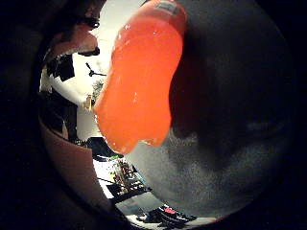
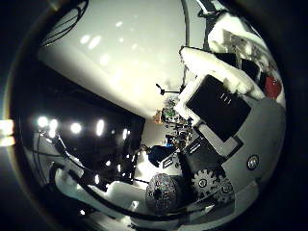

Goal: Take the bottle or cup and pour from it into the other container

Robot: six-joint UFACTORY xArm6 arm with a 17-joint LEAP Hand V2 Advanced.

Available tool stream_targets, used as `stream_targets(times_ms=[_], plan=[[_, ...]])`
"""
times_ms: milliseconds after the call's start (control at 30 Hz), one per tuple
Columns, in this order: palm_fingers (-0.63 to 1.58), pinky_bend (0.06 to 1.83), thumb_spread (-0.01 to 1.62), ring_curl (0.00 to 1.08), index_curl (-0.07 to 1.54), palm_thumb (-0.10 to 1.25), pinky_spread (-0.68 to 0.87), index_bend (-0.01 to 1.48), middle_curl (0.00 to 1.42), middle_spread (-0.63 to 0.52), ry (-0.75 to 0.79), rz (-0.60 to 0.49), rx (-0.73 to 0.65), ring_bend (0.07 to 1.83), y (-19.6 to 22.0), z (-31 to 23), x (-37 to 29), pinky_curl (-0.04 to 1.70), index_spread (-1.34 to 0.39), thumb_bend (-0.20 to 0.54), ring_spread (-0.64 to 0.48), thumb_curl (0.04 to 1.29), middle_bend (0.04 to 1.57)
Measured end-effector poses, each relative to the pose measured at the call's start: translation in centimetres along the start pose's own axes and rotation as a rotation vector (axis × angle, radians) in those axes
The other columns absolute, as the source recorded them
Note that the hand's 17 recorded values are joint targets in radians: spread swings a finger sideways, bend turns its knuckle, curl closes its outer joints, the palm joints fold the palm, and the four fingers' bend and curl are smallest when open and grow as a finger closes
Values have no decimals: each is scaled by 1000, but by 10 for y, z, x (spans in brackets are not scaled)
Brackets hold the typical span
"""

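Bottle [image 1: 139,81], orange, fills little-finger view, v. close to palm, over grey bench [image 1: 225,158]. Hand [image 2: 216,110] apparently curled round bottle, grip probably done. Other container unseen; pour likely left.

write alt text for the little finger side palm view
A translucent orange plastic bottle filled with orange liquid looms close to the palm, covering much of the view. Behind it lies a speckled grey surface with a dark shadow across it, and a cluttered room shows past its edge.
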State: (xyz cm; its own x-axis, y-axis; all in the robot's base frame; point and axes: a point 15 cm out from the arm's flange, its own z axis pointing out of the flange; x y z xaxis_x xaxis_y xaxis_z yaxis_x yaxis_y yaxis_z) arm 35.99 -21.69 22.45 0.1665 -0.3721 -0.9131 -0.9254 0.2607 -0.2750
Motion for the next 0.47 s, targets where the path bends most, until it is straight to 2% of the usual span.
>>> stream_targets(times_ms=[167,233,267,333,367,433,467], plan=[[1103,1604,735,655,789,1109,-163,1158,713,-106,23,-30,7,1405,-4,-7,-11,501,-188,-16,-203,726,1383],[1086,1588,731,667,791,1069,-167,1151,711,-105,43,-45,21,1395,-5,-15,-18,525,-186,-32,-206,739,1388],[1066,1572,721,664,784,1015,-174,1104,704,-104,51,-51,29,1392,-5,-20,-21,529,-190,-50,-201,733,1371],[957,1509,698,649,756,923,-227,900,673,-100,57,-51,29,1383,-3,-25,-28,526,-207,-49,-189,709,1290],[946,1494,698,644,753,909,-243,866,666,-102,52,-53,20,1378,-1,-25,-32,523,-215,-47,-187,704,1268],[605,1393,746,609,699,873,-348,577,628,-115,30,-65,0,1371,3,-25,-47,494,-254,-34,-185,669,1118],[503,1347,777,597,684,873,-338,549,613,-120,25,-72,-14,1349,6,-25,-53,482,-277,-30,-179,657,1066]])
